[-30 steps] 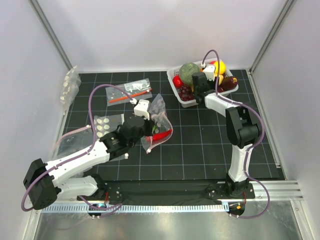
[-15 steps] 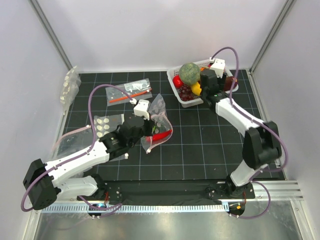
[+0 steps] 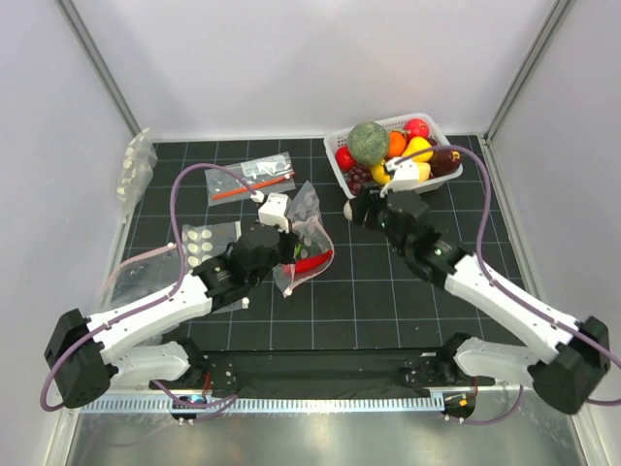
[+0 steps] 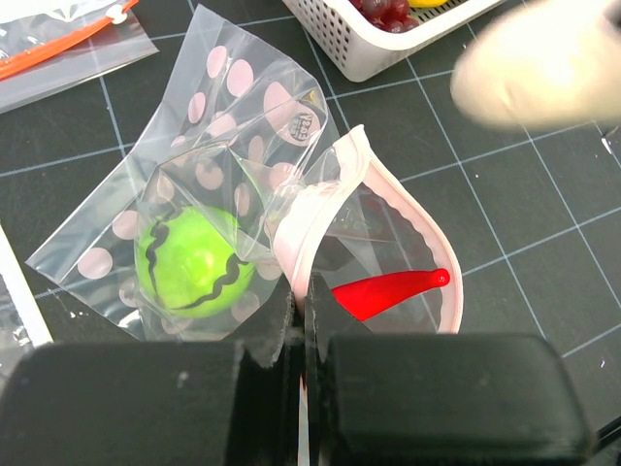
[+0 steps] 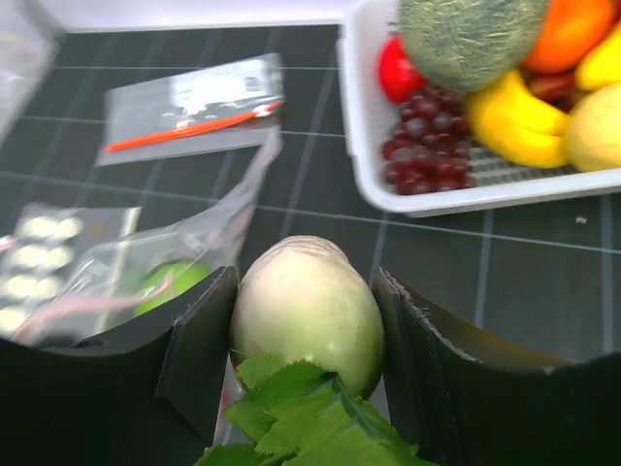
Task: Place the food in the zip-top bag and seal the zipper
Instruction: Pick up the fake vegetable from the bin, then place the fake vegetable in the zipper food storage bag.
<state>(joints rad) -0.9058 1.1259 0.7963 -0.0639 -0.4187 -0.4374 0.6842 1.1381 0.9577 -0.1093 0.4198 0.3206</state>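
Observation:
The zip-top bag (image 3: pixel 309 238) is clear with white dots and a pink mouth strip (image 4: pixel 309 228). It lies left of centre with its mouth held open. Inside it are a green round fruit (image 4: pixel 192 260) and a red chili (image 4: pixel 388 289). My left gripper (image 4: pixel 299 309) is shut on the bag's pink mouth edge. My right gripper (image 5: pixel 306 291) is shut on a whitish vegetable (image 5: pixel 309 309) with green leaves and carries it above the mat to the right of the bag. The whitish piece also shows in the top view (image 3: pixel 350 209).
A white basket (image 3: pixel 361 197) with several toy fruits stands at the back right. A clear bag with an orange-red stick (image 3: pixel 250 181) lies at the back left. A dotted bag (image 3: pixel 204 243) lies left of the left arm. More bags (image 3: pixel 136 165) lean on the left wall.
My right arm has left the basket with the whitish vegetable and swung forward and left toward the bag. My left gripper and the bag have stayed put.

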